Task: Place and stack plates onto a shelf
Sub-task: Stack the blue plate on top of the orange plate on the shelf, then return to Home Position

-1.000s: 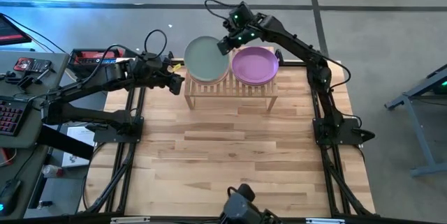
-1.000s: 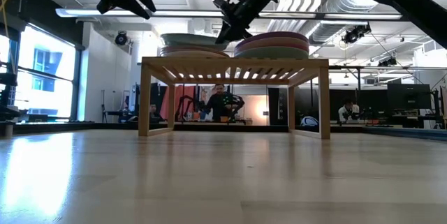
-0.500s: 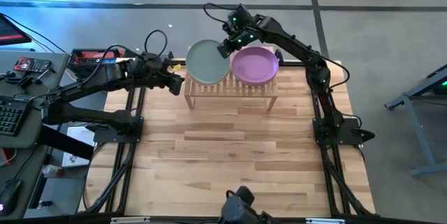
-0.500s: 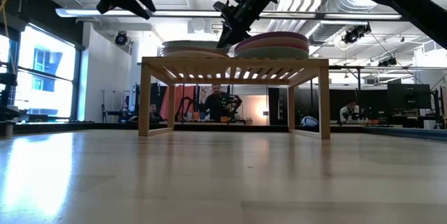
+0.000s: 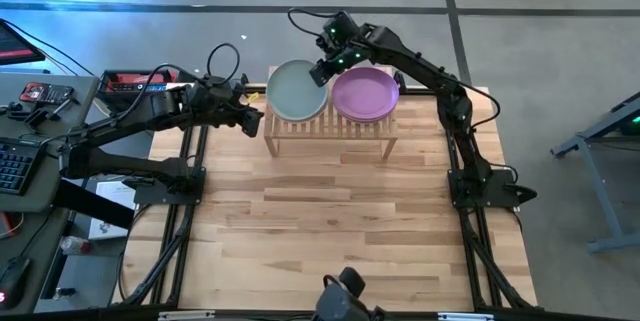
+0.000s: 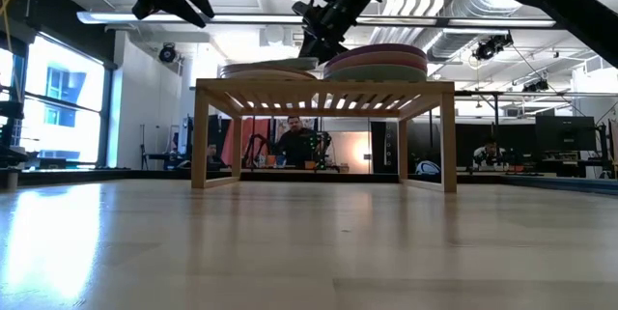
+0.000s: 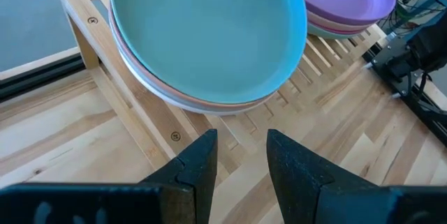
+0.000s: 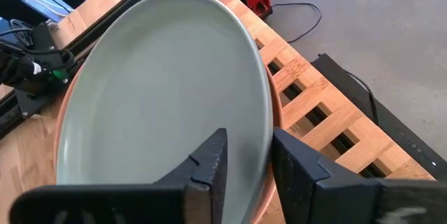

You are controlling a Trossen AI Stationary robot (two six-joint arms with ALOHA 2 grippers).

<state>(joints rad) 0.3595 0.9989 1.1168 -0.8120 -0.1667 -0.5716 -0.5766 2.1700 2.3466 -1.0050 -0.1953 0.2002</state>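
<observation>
Pale wooden planks form the tabletop [image 5: 330, 211], with the shelf [image 5: 330, 129] standing near its far edge. Two stacks of plates sit side by side on the slats, a mint plate [image 5: 297, 89] topping one and a purple plate [image 5: 365, 93] the other. Over the mint plate's rim, beside the purple stack, the right gripper [image 5: 322, 69] hangs with its fingers [image 8: 209, 165] slightly apart, gripping nothing. Just off the shelf's other end, the left gripper [image 5: 250, 119] hovers, fingers [image 7: 199, 165] parted a little and empty.

Mint plate [image 5: 297, 89] lower, right end effector [image 5: 322, 67] higher.
</observation>
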